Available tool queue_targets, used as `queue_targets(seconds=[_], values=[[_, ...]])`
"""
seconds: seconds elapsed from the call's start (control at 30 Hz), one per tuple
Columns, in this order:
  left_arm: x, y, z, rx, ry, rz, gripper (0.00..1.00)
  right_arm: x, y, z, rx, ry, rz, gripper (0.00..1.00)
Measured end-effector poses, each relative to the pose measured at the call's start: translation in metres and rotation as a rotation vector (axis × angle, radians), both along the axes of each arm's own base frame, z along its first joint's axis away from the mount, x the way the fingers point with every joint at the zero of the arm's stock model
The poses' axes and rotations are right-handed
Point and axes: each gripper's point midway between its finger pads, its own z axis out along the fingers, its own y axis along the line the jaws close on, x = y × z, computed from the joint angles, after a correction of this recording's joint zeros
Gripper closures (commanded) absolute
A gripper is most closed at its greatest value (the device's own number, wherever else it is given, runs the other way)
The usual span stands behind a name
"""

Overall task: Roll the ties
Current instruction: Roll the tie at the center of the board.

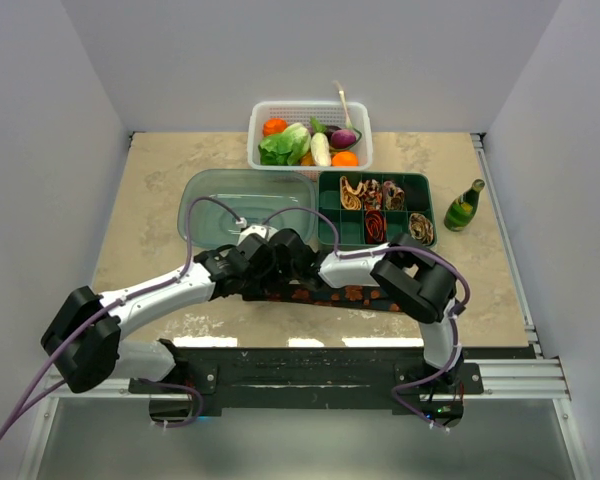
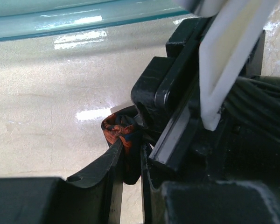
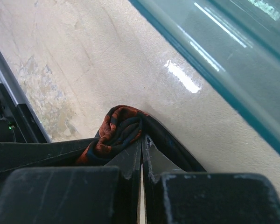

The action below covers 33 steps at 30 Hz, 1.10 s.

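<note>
A black tie with orange-red motifs (image 1: pixel 345 295) lies stretched along the near part of the table. Its left end is bunched into a small roll (image 3: pixel 116 128) where both grippers meet. My left gripper (image 2: pixel 130 156) is shut on that rolled end (image 2: pixel 120 129), with fabric filling the narrow gap between its fingers (image 2: pixel 107 163). My right gripper (image 3: pixel 142 137) has its jaws pressed together. The tie comes out at its tips, roll on the left and a black band (image 3: pixel 177 147) running off right. In the top view, the left gripper (image 1: pixel 280 255) and right gripper (image 1: pixel 315 265) touch.
Behind the grippers lies a clear teal-edged lid (image 1: pixel 242 205). A green compartment tray (image 1: pixel 328 215) holding several rolled ties stands to its right. A white basket (image 1: pixel 262 112) of vegetables is at the back and a green bottle (image 1: pixel 464 207) at the right.
</note>
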Motion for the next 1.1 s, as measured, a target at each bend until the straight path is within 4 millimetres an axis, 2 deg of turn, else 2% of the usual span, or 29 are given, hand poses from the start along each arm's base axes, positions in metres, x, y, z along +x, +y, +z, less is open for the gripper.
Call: queue_targets(seconds=[0.17,0.27,0.47,0.53,0.8,1.1], values=[[-0.003,0.002,0.000,0.013,0.007,0.012,1.00,0.002,-0.014,0.005,-0.049,-0.007,-0.021,1.00],[-0.004,0.006,0.000,0.029,0.007,0.034,1.00,0.009,-0.025,0.019,-0.064,-0.029,-0.044,1.00],[-0.008,0.020,-0.001,0.085,0.018,0.089,1.00,0.026,-0.038,0.060,-0.014,-0.103,-0.076,1.00],[-0.008,0.026,-0.001,0.110,0.020,0.111,1.00,0.031,-0.045,0.067,-0.009,-0.119,-0.093,1.00],[-0.005,0.035,-0.001,0.203,0.021,0.150,1.00,0.043,-0.079,0.057,-0.071,-0.123,-0.162,1.00],[-0.009,0.015,-0.015,0.295,0.047,0.085,1.00,0.059,-0.113,0.062,-0.112,-0.151,-0.245,1.00]])
